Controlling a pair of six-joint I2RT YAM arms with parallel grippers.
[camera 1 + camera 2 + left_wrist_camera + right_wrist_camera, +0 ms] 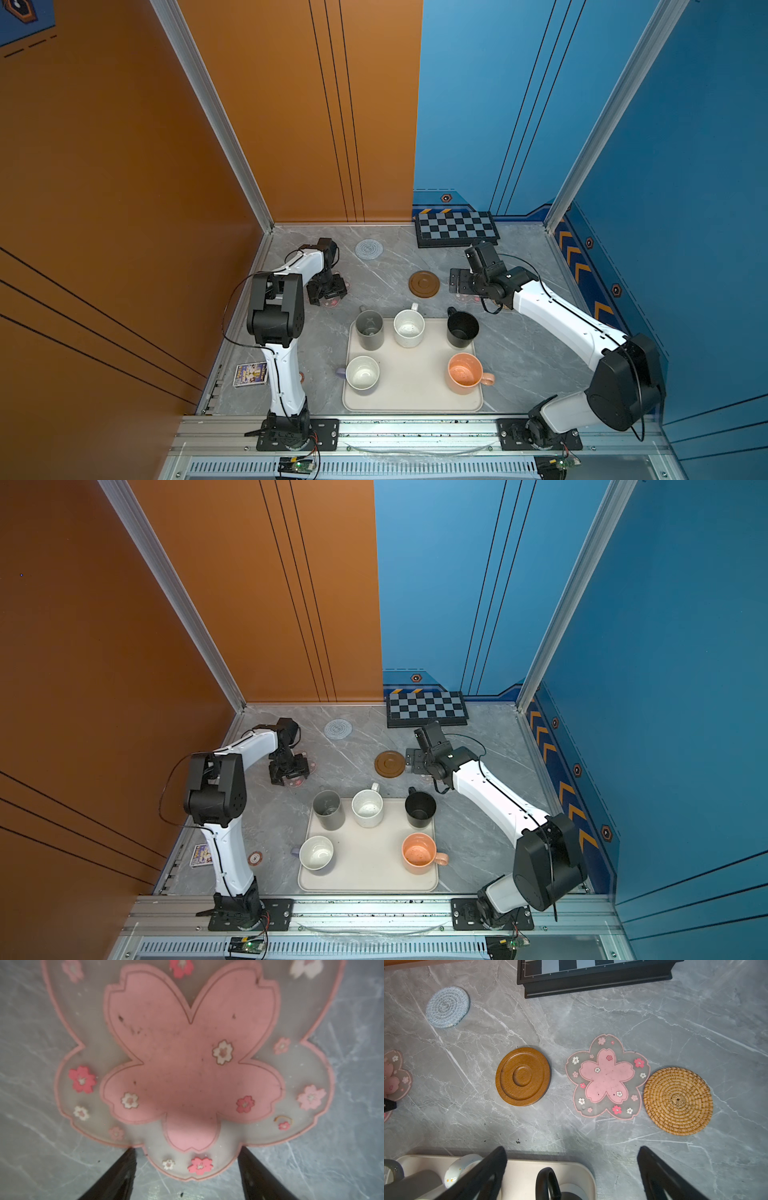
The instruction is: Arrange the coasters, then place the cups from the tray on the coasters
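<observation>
**Top views:** tray sat front-ctr on the marble table, w/ all five mugs upright on it. Grey mug, speckled white mug and black mug stood along the far edge. Lavender mug and peach mug stood along the near edge. Beyond the tray lay the brown ringed coaster. The grey-blue knitted coaster was well apart from it, farther back-left. Chequered board lay by the back wall. Left gripper was down low over a pink-flower coaster and hid most of it. Right gripper hung just right of the brown coaster.

**Left wrist:** pink-flower coaster lay flat on the marble and filled the view. Left gripper was spread, one petal btwn its fingers, each tip at a rim notch. Couldn't tell if they touched it.

**Right wrist:** right gripper was spread wide, nothing btwn its fingers, above bare table near the tray's far corner. The brown ringed coaster, a second pink-flower coaster and the rattan coaster lay in a row. The last two sat rim to rim or nearly so, w/ the brown one apart from them. Black mug's handle showed inside the tray corner.
</observation>
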